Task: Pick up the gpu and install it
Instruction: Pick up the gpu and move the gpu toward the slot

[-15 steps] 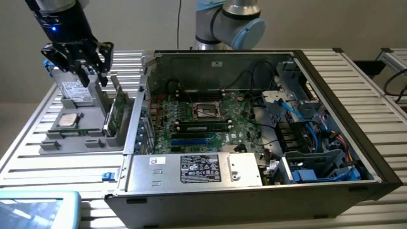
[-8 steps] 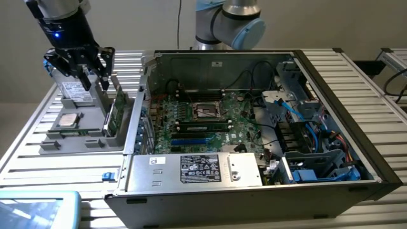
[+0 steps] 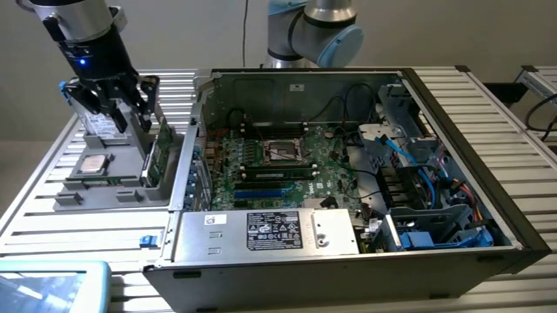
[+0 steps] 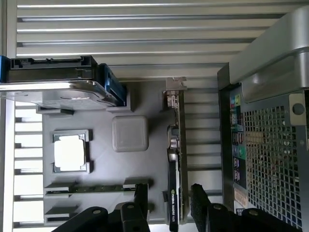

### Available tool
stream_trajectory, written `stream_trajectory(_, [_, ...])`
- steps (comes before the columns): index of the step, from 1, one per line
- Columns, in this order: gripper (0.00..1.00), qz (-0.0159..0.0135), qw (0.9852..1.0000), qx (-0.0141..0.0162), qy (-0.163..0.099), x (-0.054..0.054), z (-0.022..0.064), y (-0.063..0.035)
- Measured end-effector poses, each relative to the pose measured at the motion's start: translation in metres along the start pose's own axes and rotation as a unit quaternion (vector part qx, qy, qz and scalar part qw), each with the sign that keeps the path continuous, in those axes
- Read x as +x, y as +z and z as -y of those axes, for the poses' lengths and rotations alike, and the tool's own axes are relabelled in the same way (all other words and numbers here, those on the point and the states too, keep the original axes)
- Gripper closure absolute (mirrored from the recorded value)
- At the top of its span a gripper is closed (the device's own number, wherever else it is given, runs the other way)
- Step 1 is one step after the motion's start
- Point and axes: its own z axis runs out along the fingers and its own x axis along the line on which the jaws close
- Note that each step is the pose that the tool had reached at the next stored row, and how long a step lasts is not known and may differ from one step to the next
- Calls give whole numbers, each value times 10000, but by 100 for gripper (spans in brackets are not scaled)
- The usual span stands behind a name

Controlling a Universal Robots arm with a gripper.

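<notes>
The gripper [image 4: 168, 191] is held pointing straight down over the grey moulded tray [image 4: 96, 164]. Its black fingers [image 4: 141, 193] are spread wide on either side of the gpu [image 4: 175, 145], with nothing clasped. This thin green card with a silver bracket is stood on edge along the tray's edge nearest the perforated metal computer case [image 4: 270, 159].

We see a plain, pale grey-beige wall [image 3: 452, 32] running behind the whole scene, evenly lit from edge to edge. The table [image 3: 496, 98] is built of silver aluminium profiles laid side by side, so its top is a run of long ribs and dark grooves. At the exterior view's right, past a dark gap, we make out a second frame [image 3: 541, 77] of the same metal, with cables [image 3: 535, 117] curving beside it. The light is strong, and the ribs carry a bright white glare in places.
</notes>
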Motion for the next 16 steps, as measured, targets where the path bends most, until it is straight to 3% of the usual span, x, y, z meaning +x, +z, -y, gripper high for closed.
stream_trajectory(6, [49,-3,10000,0,-40,2,6,108])
stream_trajectory(7, [42,-4,10000,-1,-66,3,8,127])
stream_trajectory(16, [42,-19,9989,-11,-459,2,16,284])
